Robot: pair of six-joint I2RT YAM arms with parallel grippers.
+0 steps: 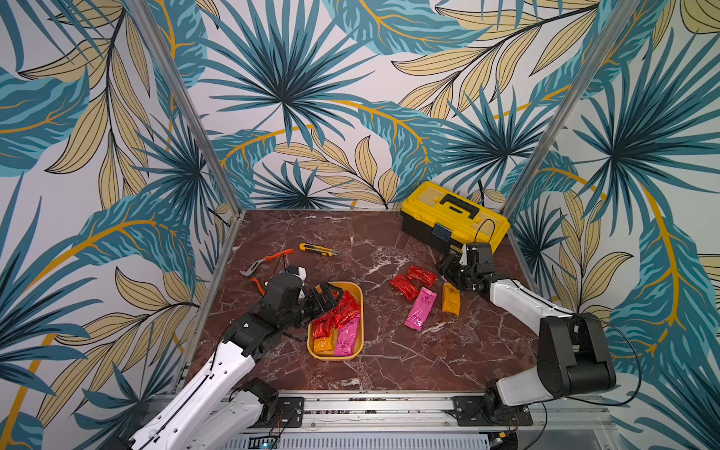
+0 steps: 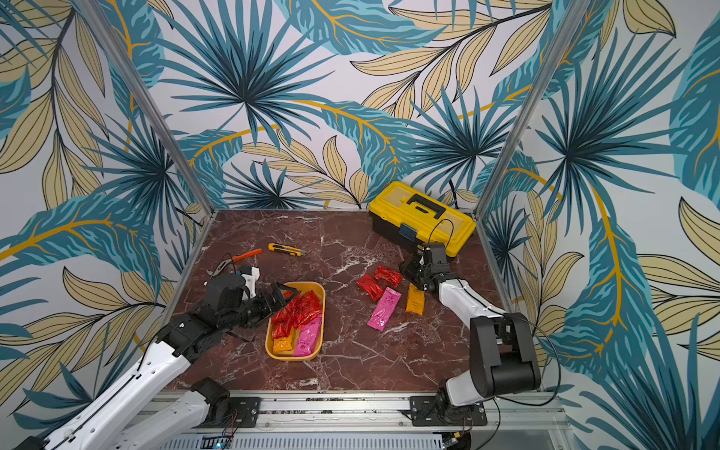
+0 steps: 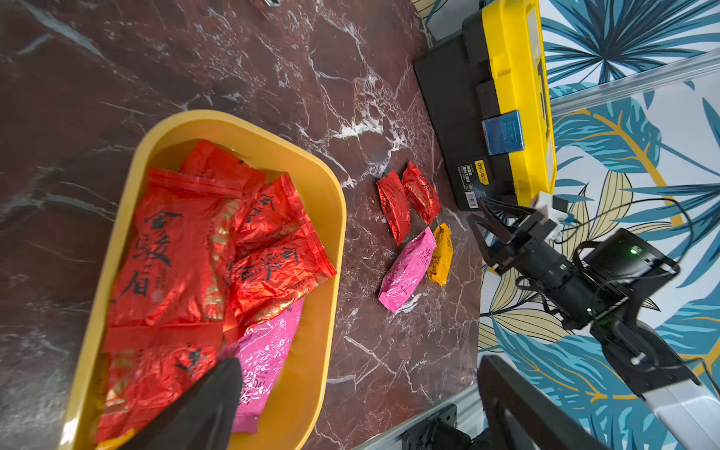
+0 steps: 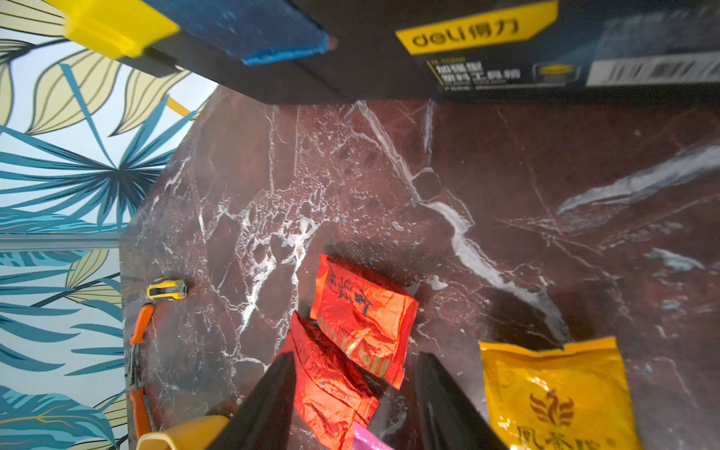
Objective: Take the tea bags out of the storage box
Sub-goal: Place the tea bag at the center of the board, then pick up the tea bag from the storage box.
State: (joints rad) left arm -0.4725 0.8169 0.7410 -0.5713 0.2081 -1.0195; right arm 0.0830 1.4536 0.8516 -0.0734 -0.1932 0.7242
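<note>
Red foil dominates the tea bags point(image 1: 343, 309). In the mustard storage box point(image 1: 339, 356), left of centre on the table point(image 1: 350, 241), you have what looks like five crinkled red ones heaped over one pink packet point(image 1: 346, 339) and one orange packet point(image 1: 323, 345), though overlap leaves the red count uncertain. Four lie out on the table to its right: two red sachets point(image 1: 404, 286), one pink sachet point(image 1: 420, 308) and one orange-yellow sachet point(image 1: 450, 299).

Your left gripper point(image 1: 329, 300) hangs over the box, jaws spread wide, gripping nothing. Your right gripper point(image 1: 446, 270) sits between the loose red sachets and the toolbox point(image 1: 454, 212), jaws partly apart and empty.

One yellow utility knife point(image 1: 317, 249) and one pair of orange-handled pliers point(image 1: 269, 259) lie far left. The table is dark red marble veined white, and the walls point(image 1: 311, 97) carry teal-and-tan palm leaves. The black, yellow-lidded toolbox's label point(image 4: 471, 33) reads "deli", and the sachets bear Chinese characters.
</note>
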